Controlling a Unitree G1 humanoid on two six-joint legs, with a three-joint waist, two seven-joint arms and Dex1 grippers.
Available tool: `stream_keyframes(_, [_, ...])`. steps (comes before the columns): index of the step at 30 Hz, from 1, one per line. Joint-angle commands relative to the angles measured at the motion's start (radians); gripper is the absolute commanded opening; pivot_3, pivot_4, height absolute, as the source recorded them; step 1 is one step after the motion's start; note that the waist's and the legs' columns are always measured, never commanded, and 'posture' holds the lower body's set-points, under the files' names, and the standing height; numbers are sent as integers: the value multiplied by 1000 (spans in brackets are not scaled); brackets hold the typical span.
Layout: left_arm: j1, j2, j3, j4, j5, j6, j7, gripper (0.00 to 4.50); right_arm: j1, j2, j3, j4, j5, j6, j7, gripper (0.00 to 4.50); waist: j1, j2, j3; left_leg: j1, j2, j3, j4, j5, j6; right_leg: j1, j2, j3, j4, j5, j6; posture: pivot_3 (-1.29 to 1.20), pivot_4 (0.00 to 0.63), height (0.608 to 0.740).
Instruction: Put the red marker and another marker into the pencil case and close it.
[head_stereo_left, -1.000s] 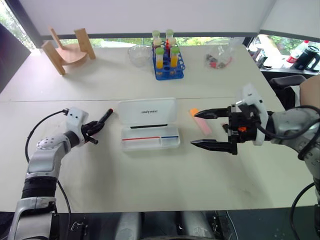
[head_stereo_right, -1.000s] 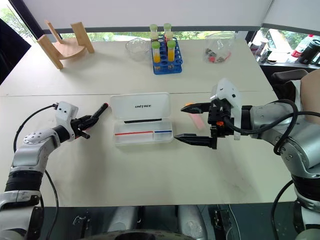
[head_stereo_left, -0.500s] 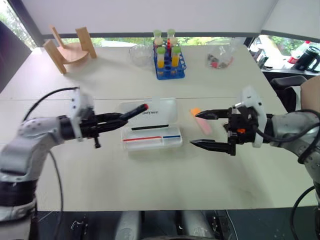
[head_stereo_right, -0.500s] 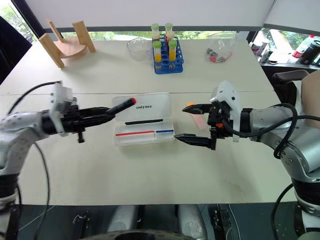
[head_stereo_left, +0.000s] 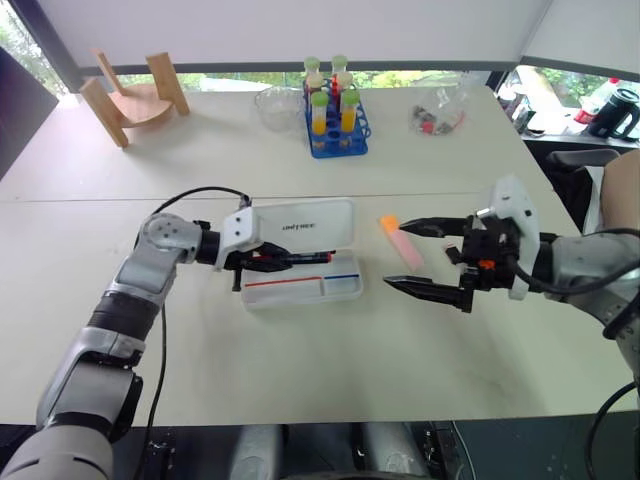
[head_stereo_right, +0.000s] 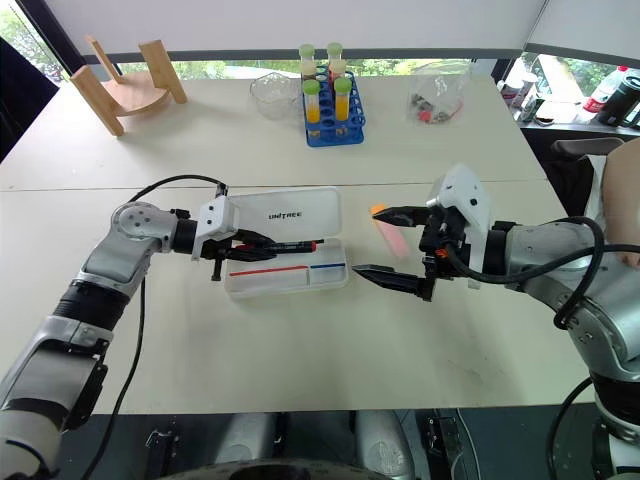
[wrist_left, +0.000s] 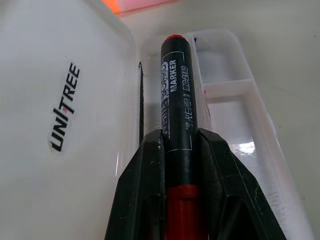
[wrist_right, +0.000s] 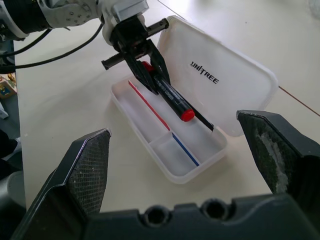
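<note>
The pencil case (head_stereo_left: 346, 290) lies open in the middle of the table, its white lettered lid (head_stereo_left: 305, 217) folded back. My left gripper (head_stereo_left: 262, 260) is shut on the red marker (head_stereo_left: 305, 258), a red and black pen held level and lengthwise just over the tray's long back compartment (wrist_right: 150, 102). The left wrist view shows the marker (wrist_left: 177, 95) pinched between both fingers (wrist_left: 145, 170). Another marker (head_stereo_left: 400, 243), pale pink with an orange end, lies on the table right of the case. My right gripper (head_stereo_left: 395, 257) hovers wide open and empty beside it.
At the back of the table stand a blue rack of tubes (head_stereo_left: 337, 125), a clear glass bowl (head_stereo_left: 277, 105), a wooden stand (head_stereo_left: 140, 95) and a clear bag of small items (head_stereo_left: 440, 115). A seam crosses the table behind the case.
My left arm swung right, carrying the red marker from the case's left side to over its tray, and the wrist turned. The right gripper stayed put.
</note>
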Motion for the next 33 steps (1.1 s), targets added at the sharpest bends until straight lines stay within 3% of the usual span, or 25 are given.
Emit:
stream_keyframes(1, [-25,-11,9,18,25,-15,11,1377,-1,-2,-29,-36,18,-4,-12,4500,0,0,0,0,0,0,0,0,0,0,0,0,0,0,0,0,150,740])
stream_keyframes(2, [-24,-13,11,19,28,-14,15,1694,-1,-2,-29,-37,20,-4,-14,4500,-1,0,0,0,0,0,0,0,0,0,0,0,0,0,0,0,150,740])
stream_keyframes(7, [-10,-25,19,-9,26,10,22,4208,-8,-1,-19,-27,23,-2,-18,4500,-1,0,0,0,0,0,0,0,0,0,0,0,1,0,0,0,150,740])
stream_keyframes(8, [-4,-24,23,-27,19,24,22,4461,-14,4,-12,-20,20,1,-26,4500,-1,0,0,0,0,0,0,0,0,0,0,0,1,0,0,0,150,740])
stream_keyframes(12, [35,-3,67,-141,-50,77,8,4461,-44,14,58,8,-65,6,-94,4500,-3,0,0,0,0,-1,0,0,0,0,0,0,1,0,0,0,150,740])
stream_keyframes(19, [234,130,308,-538,-328,354,47,4461,-174,149,213,179,-241,129,-311,4500,-21,1,0,0,2,-1,0,0,0,-1,1,0,2,0,0,0,150,740])
stream_keyframes(25, [460,271,551,-759,-506,527,74,4461,-227,284,303,333,-357,238,-443,4500,-30,1,0,0,2,-2,0,0,0,-1,0,0,2,0,0,0,150,740])
stream_keyframes(32, [660,310,766,-887,-612,582,108,4461,-236,354,348,497,-458,226,-468,4500,-29,1,0,0,1,0,-1,0,0,-1,-1,0,2,0,0,0,150,740])
stream_keyframes(33, [681,312,787,-900,-628,592,113,4500,-238,359,350,510,-463,221,-458,3927,-29,1,0,0,1,0,-1,0,0,-1,-1,1,2,0,0,0,150,740])
